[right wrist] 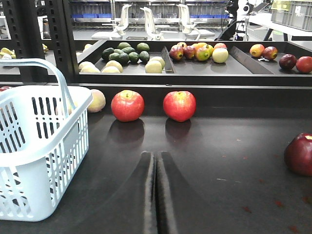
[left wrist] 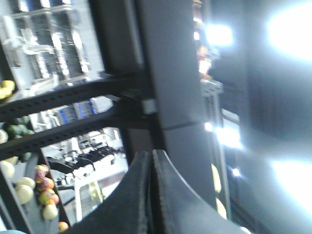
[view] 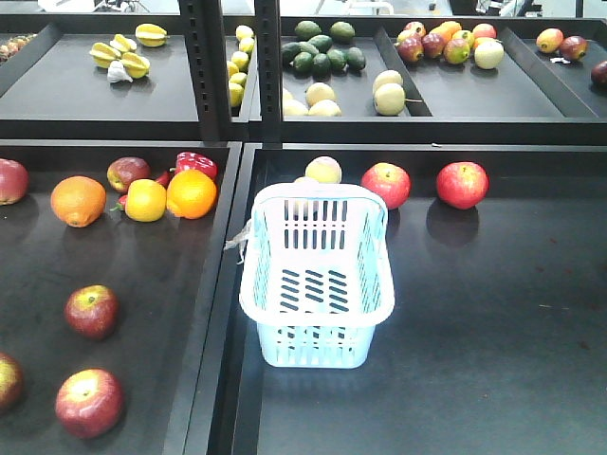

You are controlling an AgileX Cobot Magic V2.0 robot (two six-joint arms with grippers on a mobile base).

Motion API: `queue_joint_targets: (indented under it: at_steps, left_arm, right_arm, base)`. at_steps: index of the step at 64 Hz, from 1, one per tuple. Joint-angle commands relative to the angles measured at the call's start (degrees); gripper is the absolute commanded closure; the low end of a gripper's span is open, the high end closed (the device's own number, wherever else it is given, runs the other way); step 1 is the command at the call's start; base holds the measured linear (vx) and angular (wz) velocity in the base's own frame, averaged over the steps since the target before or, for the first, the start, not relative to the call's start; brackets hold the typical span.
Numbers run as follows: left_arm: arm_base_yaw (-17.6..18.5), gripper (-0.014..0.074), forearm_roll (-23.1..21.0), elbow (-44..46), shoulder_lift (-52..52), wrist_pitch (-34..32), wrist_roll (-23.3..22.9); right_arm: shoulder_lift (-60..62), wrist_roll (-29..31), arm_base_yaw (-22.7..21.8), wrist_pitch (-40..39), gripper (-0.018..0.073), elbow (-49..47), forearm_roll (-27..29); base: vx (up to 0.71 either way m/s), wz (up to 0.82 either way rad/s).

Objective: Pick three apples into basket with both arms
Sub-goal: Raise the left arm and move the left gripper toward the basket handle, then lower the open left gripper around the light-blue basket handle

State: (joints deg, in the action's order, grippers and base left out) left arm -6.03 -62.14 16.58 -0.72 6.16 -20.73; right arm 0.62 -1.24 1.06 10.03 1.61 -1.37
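- The light blue basket stands upright on the right section of the black counter, close to the divider, with its handle standing up above the rim.
- Three dark red apples lie in the left section, well apart from the basket: one mid-tray, one nearer the front, and one cut off by the left edge.
- Two brighter red apples sit side by side behind the basket to its right, and a pale yellow apple sits just behind it.
- Two oranges rest at the back of the left section.
- The right gripper hangs low over the counter beside the basket, fingers pressed together with nothing between them.
- The left gripper is likewise closed and empty; its view is blurred and faces a black rack post.
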Motion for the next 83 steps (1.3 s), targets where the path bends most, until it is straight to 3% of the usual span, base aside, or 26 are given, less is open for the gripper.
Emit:
queue_joint_targets:
  at_steps: [1, 10, 17, 21, 30, 35, 44, 47, 53, 63, 71, 83]
  left_arm:
    - [0.4, 0.0603, -2.4, 4.0, 1.5, 1.0, 1.0]
    - [0.4, 0.0603, -2.5, 6.0, 5.8, 5.4, 3.0]
    - [0.4, 0.0603, -5.6, 7.5, 9.6, 8.8, 7.8]
    - [0.4, 0.0601, -8.2, 8.7, 11.9, 9.9, 13.5]
    - [0.4, 0.0595, -16.0, 11.9, 17.8, 12.9, 31.5]
    - [0.4, 0.0592, -22.8, 13.8, 21.3, 16.1, 41.2]
    - [0.4, 0.0589, -32.3, 18.3, 28.6, 23.6, 62.7]
    - [0.4, 0.0584, -34.7, 20.4, 31.9, 27.3, 71.1]
    - [0.4, 0.057, -36.8, 24.9, 37.4, 32.6, 80.9]
    - [0.4, 0.0482, -34.9, 32.4, 46.5, 40.5, 85.2]
    - [0.4, 0.0309, -29.6, 39.1, 53.9, 44.9, 87.1]
    - [0.4, 0.0046, -22.6, 47.2, 62.4, 46.2, 88.7]
  right_arm:
    - [0.6, 0.5, -0.5, -4.2, 0.0564, 0.8, -0.6]
    - [0.6, 0.5, -0.5, -4.2, 0.0564, 0.8, -0.6]
    - [0.6, 0.5, -0.5, -4.2, 0.0564, 0.8, -0.6]
    - [0.6, 0.5, -0.5, -4.2, 0.0564, 0.8, -0.6]
    - [0.6, 0.5, -0.5, -4.1, 0.0564, 0.8, -0.6]
    - [0.6, 0.5, -0.5, -4.1, 0.0564, 0.8, -0.6]
    - [0.6, 0.5, -0.5, -4.1, 0.0564, 0.8, -0.6]
    - [0.6, 0.5, -0.5, -4.1, 0.0564, 0.8, -0.6]
    - [0.6, 0.5, -0.5, -4.1, 0.0564, 0.8, -0.6]
    - [0.6, 0.5, -0.5, -4.1, 0.0564, 0.8, -0.6]
    - [0.6, 0.5, -0.5, -4.1, 0.0564, 0.8, -0.6]
    - [0.6, 0.5, -0.5, -4.1, 0.0564, 0.8, -0.6]
  base:
    - [0.0, 0.0]
    - [0.0, 0.0]
    - [0.0, 0.0]
    - [0.0, 0.0]
    - [0.0, 0.0]
    - [0.0, 0.0]
    - [0.0, 0.0]
    - [0.0, 0.0]
    - [0.0, 0.0]
    - [0.0, 0.0]
    - [0.0, 0.0]
    - [0.0, 0.0]
